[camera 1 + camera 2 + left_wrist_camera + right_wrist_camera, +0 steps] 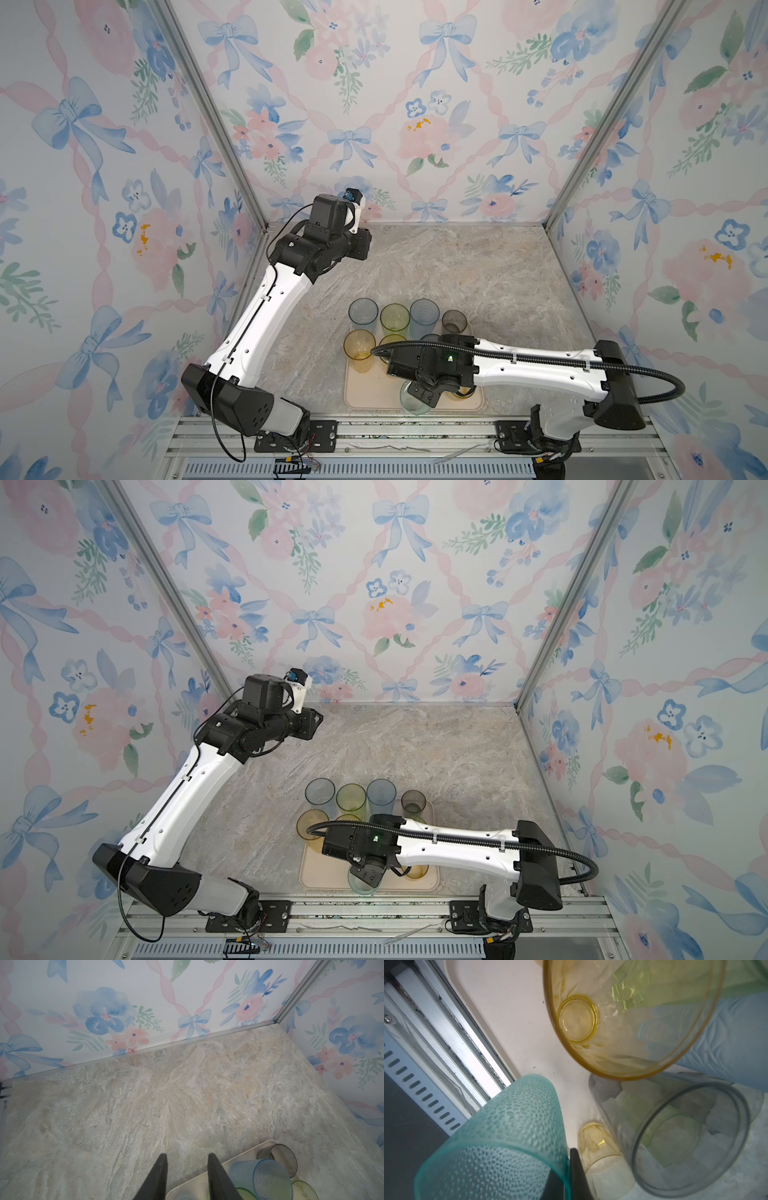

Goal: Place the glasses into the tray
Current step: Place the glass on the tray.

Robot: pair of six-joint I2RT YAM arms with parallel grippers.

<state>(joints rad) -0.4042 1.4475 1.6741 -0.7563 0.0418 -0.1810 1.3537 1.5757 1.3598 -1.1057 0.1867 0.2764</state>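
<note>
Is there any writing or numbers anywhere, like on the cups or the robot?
None. The teal tumbler, the other tumblers, the tray, the left arm, the right arm and the flowered wallpaper carry no words, numbers or logos; the right arm shows only a green light.

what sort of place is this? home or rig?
Probably a staged robot test cell: floral bow-print wallpaper panels in aluminium framing, grey-beige marble-look tabletop, two white-and-black arms mounted on a slotted metal rail.

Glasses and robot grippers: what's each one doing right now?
Teal tumbler: held by its rim at the tray's near edge.
Right gripper: jaws shut on the teal tumbler.
Left gripper: jaws apart, empty.
Blue tumbler: upright in the tray.
Short smoky grey tumbler: upright in the tray.
Tall amber tumbler: upright in the tray.
</note>
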